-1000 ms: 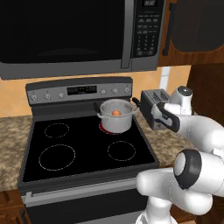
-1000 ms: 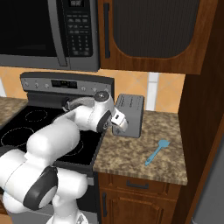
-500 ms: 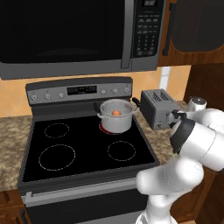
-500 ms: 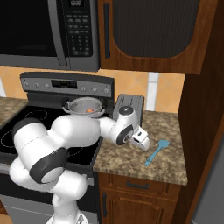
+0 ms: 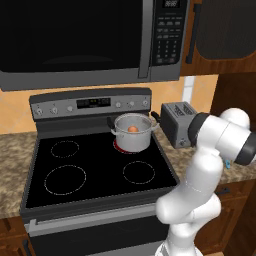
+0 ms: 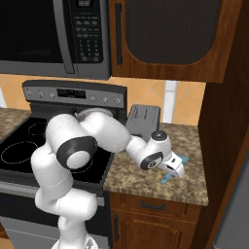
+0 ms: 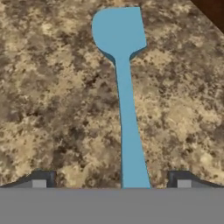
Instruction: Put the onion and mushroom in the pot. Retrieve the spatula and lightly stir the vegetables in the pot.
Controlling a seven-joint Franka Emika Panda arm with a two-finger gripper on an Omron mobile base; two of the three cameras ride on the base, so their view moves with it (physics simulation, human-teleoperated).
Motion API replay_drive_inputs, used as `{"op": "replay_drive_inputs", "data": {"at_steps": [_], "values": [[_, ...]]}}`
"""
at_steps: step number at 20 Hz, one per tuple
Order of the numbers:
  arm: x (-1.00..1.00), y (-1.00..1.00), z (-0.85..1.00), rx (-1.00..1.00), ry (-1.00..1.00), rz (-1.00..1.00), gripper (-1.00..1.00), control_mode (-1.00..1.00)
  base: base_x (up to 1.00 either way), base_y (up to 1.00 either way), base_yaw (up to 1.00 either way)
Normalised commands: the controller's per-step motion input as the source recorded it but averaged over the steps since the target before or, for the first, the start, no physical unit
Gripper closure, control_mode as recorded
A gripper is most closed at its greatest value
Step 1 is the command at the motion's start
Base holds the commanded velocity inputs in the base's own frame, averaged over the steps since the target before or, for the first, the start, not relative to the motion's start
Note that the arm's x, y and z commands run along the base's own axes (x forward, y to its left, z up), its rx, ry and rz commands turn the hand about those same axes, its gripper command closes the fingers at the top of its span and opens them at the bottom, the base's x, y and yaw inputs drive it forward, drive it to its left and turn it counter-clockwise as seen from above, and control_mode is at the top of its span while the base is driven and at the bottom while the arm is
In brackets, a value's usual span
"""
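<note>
The steel pot [image 5: 132, 136] stands on the stove's back right burner with the orange-brown onion [image 5: 132, 129] inside it. The mushroom is out of view. The blue spatula [image 7: 127, 122] lies flat on the speckled counter, its blade [image 7: 118, 30] pointing away from the hand. In the right base view the spatula [image 6: 167, 178] sits right of the toaster, mostly covered by the hand. My gripper [image 7: 111, 180] [image 6: 175, 168] hangs low over the spatula's handle. It is open, one fingertip [image 7: 41, 178] on each side of the handle and nothing gripped.
A grey toaster [image 6: 143, 119] [image 5: 175, 122] stands on the counter just behind and left of the hand. A tall wooden cabinet side [image 6: 221, 121] borders the counter on the right. The black stovetop [image 5: 95, 165] lies to the left, with the microwave [image 5: 90, 40] overhead.
The arm has swung right, from in front of the toaster to low over the spatula. The gripper has stayed open. The pot and the onion have not moved.
</note>
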Motion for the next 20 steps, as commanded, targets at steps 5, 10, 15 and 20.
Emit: {"op": "replay_drive_inputs", "data": {"at_steps": [5, 10, 15, 20], "values": [[0.01, -0.16, -0.48, 0.00, 0.00, 0.00, -1.00, -1.00, 0.00, 0.00, 0.00], [0.00, -0.03, -0.42, 0.00, 0.00, 0.00, -1.00, -1.00, 0.00, 0.00, 0.00], [0.00, 0.11, -0.59, -0.03, 0.00, 0.00, -1.00, -1.00, 0.00, 0.00, 0.00], [-0.03, 0.39, -0.51, -0.04, 0.07, 0.00, 1.00, -1.00, 0.00, 0.00, 0.00]]}}
